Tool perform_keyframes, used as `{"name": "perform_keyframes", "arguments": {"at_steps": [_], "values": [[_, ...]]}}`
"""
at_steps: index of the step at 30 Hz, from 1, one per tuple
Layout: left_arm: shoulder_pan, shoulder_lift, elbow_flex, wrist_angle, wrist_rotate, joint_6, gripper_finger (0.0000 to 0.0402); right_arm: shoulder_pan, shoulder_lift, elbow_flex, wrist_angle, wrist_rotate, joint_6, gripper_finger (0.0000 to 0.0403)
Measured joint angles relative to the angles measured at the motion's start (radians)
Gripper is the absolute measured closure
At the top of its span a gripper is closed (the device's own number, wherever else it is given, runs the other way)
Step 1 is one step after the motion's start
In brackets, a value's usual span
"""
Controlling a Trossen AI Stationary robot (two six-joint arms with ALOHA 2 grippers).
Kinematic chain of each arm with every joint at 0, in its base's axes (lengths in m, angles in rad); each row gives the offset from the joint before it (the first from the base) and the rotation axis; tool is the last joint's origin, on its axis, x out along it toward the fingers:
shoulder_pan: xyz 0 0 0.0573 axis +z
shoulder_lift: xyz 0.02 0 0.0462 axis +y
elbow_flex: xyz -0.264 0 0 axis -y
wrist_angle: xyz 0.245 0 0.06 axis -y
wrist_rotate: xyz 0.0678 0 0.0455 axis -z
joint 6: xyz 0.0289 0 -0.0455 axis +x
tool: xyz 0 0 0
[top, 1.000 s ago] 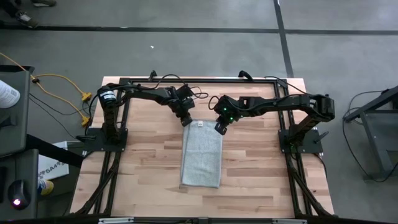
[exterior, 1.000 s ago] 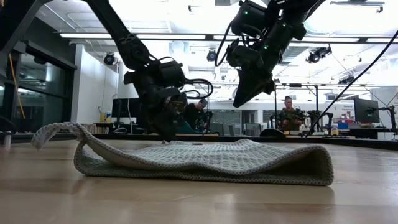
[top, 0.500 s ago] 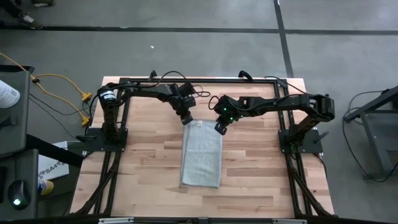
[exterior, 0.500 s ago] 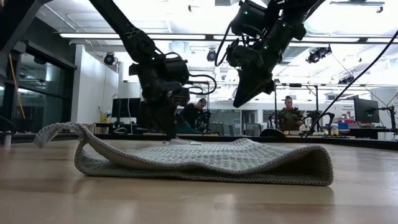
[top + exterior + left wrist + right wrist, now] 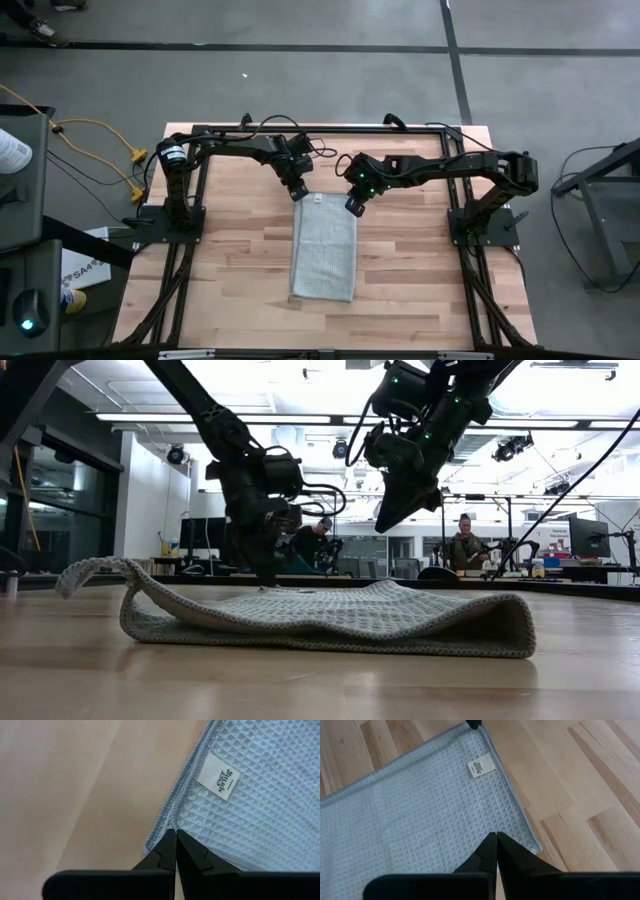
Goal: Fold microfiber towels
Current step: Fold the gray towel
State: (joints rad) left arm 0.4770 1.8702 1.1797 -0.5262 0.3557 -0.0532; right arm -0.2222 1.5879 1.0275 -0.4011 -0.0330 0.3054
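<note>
The light grey-blue microfiber towel (image 5: 325, 247) lies folded in a narrow strip on the wooden table, its long side running near to far. Its white tag (image 5: 218, 777) faces up near the far left corner. In the low view the fold (image 5: 515, 628) is on the right, and a loose edge (image 5: 88, 570) curls up on the left. My left gripper (image 5: 299, 195) is shut, its tips at the far left corner. My right gripper (image 5: 384, 526) is shut and hangs clear above the far right part of the towel (image 5: 420, 805). My left gripper's shut fingertips (image 5: 175, 834) slant down from the far side onto the hemmed edge (image 5: 167, 815) at the towel's far left corner. I cannot tell whether they touch the cloth. The towel lies flat there.
A black frame (image 5: 320, 130) runs along the table's far edge, with the arm bases (image 5: 165, 215) at left and right. Bare wood (image 5: 230, 270) shows on both sides of the towel. People sit at desks (image 5: 465, 545) in the room beyond the table.
My left gripper, shut throughout, has risen slightly and tipped steeper over the towel's far left corner. The towel's far end has shifted slightly left.
</note>
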Motion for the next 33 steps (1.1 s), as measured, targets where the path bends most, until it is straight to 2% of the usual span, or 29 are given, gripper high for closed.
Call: {"name": "perform_keyframes", "arguments": {"at_steps": [10,14,18,33], "values": [[0.000,-0.071,-0.001,-0.046,-0.001,0.021,0.0401,0.000,0.000,0.000,0.000,0.001,-0.008,0.0400],[0.000,-0.072,-0.001,-0.089,-0.009,0.024,0.0401,0.000,0.000,0.000,0.001,0.001,-0.008,0.0400],[0.000,-0.072,-0.001,-0.094,-0.060,0.031,0.0401,0.000,0.000,0.000,0.000,0.000,-0.006,0.0400],[0.000,-0.071,-0.007,-0.103,-0.096,0.049,0.0401,0.000,0.000,0.000,0.000,0.000,0.000,0.0400]]}}
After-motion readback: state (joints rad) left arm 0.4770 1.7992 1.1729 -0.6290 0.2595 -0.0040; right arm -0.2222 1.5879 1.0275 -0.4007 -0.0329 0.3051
